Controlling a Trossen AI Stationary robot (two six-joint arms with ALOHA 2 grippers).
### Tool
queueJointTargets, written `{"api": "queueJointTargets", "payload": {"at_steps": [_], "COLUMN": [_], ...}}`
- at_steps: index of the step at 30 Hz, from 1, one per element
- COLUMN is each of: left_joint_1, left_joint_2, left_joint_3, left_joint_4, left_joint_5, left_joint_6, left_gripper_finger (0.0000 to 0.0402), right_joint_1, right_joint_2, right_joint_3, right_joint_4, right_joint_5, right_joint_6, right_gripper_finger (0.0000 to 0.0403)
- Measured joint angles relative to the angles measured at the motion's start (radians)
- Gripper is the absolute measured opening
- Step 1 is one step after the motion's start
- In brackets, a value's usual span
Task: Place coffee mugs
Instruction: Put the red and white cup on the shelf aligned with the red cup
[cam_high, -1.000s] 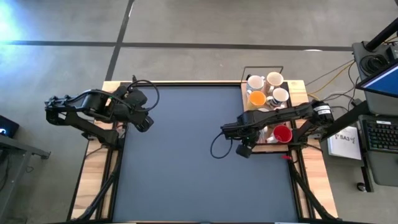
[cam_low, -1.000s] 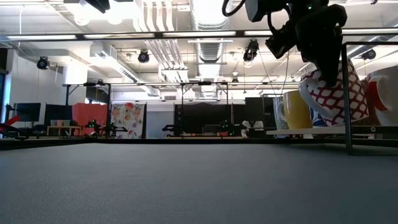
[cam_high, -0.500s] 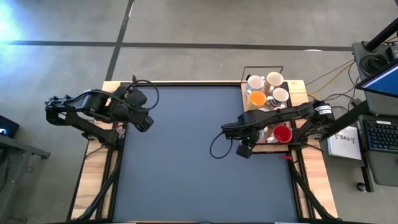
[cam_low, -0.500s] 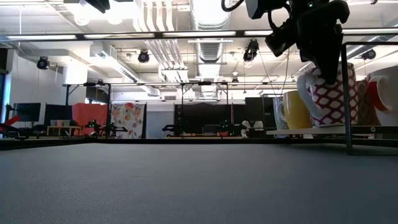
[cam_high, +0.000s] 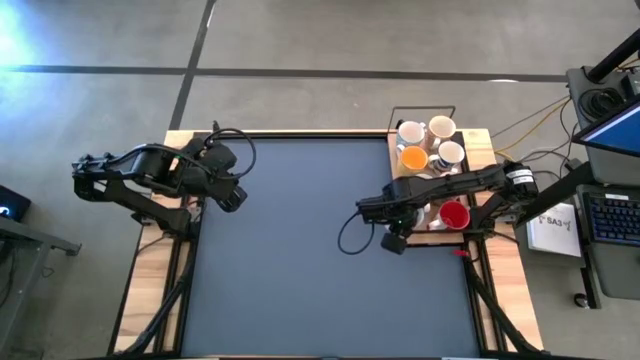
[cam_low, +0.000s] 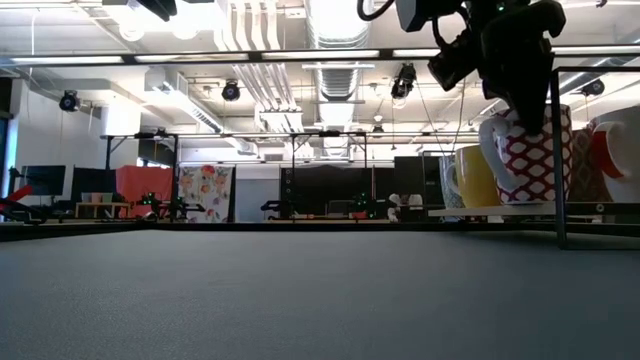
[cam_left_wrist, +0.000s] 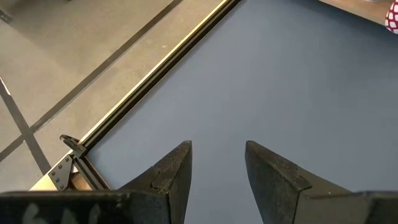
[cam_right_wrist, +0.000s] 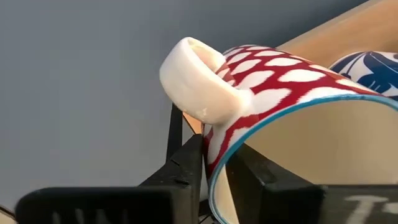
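A white mug with a red lattice pattern and a teal rim (cam_low: 530, 155) stands almost upright at the wire tray's (cam_low: 556, 140) table-side end. My right gripper (cam_low: 520, 100) comes down on it and is shut on its rim. In the high view the right arm (cam_high: 440, 190) covers that mug. An orange mug (cam_high: 413, 157), a red one (cam_high: 454, 215) and three white ones (cam_high: 441, 128) stand in the tray. My left gripper (cam_left_wrist: 217, 162) is open over the table's far left corner (cam_high: 228, 195) and touches nothing. My right gripper pinches the patterned mug's wall at the rim (cam_right_wrist: 214, 149), right beside the handle (cam_right_wrist: 199, 81). One finger (cam_right_wrist: 255, 171) is inside the mug and one finger (cam_right_wrist: 186, 165) is outside. It comes from above, pointing down. The mug is nearly upright, its base level with the tray floor; I cannot tell if it rests there.
The wire tray sits on a wooden board at the table's right edge (cam_high: 480, 150), with a blue-patterned mug (cam_right_wrist: 373, 62) close behind the held one. The dark table mat (cam_high: 300, 250) stretches bare between the two arms. A cable loops to the left of the right gripper (cam_high: 350, 240).
The patterned mug has gone from leaning over to nearly upright in my right gripper's hold, staying at the tray's end. The gripper has kept its hold and has hardly shifted.
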Motion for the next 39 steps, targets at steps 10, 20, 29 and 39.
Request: {"api": "queueJointTargets", "payload": {"at_steps": [10, 20, 29, 39], "left_joint_1": [0.0, 0.0, 0.0, 0.0], "left_joint_2": [0.0, 0.0, 0.0, 0.0], "left_joint_3": [0.0, 0.0, 0.0, 0.0], "left_joint_4": [0.0, 0.0, 0.0, -0.009], "left_joint_5": [0.0, 0.002, 0.003, 0.005], "left_joint_6": [0.0, 0.0, 0.0, 0.004], "left_gripper_finger": [0.0132, 0.0132, 0.0132, 0.0132], "right_joint_1": [0.0, 0.0, -0.013, -0.033], "right_joint_2": [-0.007, -0.016, 0.015, 0.037], "right_joint_3": [0.042, 0.183, 0.178, 0.161], "right_joint_4": [-0.048, 0.03, 0.1, 0.019], "right_joint_5": [-0.01, 0.084, 0.196, 0.203], "right_joint_6": [0.002, 0.001, -0.032, -0.041], "right_gripper_finger": [0.0092, 0.0079, 0.0077, 0.0077]}}
